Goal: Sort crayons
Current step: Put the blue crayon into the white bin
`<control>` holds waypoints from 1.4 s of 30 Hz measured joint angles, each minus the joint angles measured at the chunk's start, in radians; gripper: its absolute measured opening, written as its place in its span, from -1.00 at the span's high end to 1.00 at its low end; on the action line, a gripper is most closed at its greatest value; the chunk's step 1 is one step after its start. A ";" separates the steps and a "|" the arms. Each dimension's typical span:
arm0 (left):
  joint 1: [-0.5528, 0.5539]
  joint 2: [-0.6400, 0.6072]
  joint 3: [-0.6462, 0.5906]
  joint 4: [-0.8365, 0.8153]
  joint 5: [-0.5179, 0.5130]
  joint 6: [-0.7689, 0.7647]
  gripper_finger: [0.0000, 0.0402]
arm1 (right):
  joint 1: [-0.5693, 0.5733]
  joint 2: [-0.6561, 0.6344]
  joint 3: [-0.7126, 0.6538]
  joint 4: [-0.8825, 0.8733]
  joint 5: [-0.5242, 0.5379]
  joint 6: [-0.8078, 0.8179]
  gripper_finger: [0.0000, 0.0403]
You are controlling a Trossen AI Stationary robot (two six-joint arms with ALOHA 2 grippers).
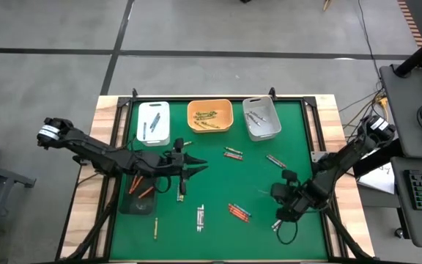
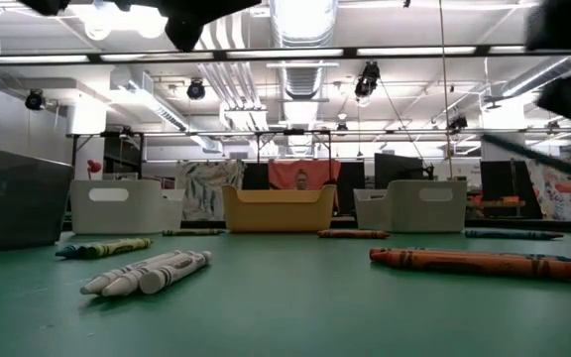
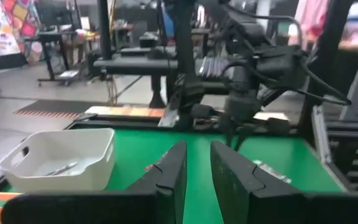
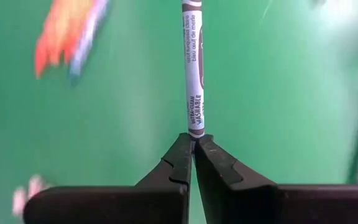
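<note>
One light blue crayon [image 4: 193, 74] is pinched by its end in the right gripper [image 4: 193, 149], low over the table; next comes passing it to the left gripper; left gripper [image 3: 196, 168] waits mid-table, fingers slightly parted, empty.

Matt green mat [image 1: 218, 183], smooth. Pale bare wood at the table edge [image 1: 107, 110]. Paper-wrapped crayon [image 4: 194, 74], printed label, pinched in matt black plastic-looking fingers [image 4: 213, 165]. Smooth plastic-looking trays: white [image 1: 154, 123], orange [image 1: 210, 116], grey [image 1: 261, 118].
</note>
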 joint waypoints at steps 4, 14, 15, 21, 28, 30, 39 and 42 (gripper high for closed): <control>0.000 0.000 -0.067 0.166 0.002 0.000 0.68 | -0.073 -0.042 0.011 0.189 0.128 -0.178 0.96; 0.000 0.039 -0.092 0.311 0.080 0.072 0.41 | -0.318 -0.007 0.011 0.864 0.094 -0.817 0.96; 0.000 0.054 -0.084 0.325 0.082 0.077 0.39 | -0.339 0.005 0.011 0.913 0.073 -0.864 0.96; 0.006 0.141 -0.028 0.324 0.073 0.084 0.36 | -0.417 0.099 0.012 1.162 -0.078 -1.002 0.96; 0.012 0.196 0.033 0.323 0.066 0.123 0.36 | -0.436 0.161 0.011 1.248 -0.092 -1.052 0.96; 0.012 0.200 0.040 0.323 0.066 0.145 0.36 | -0.437 0.162 0.012 1.255 -0.093 -1.043 0.96; 0.012 0.198 0.032 0.294 0.063 0.154 0.36 | -0.451 0.154 0.013 1.293 -0.096 -0.989 0.96; 0.012 0.198 0.032 0.288 0.068 0.149 0.36 | -0.463 0.154 0.013 1.290 -0.096 -0.970 0.96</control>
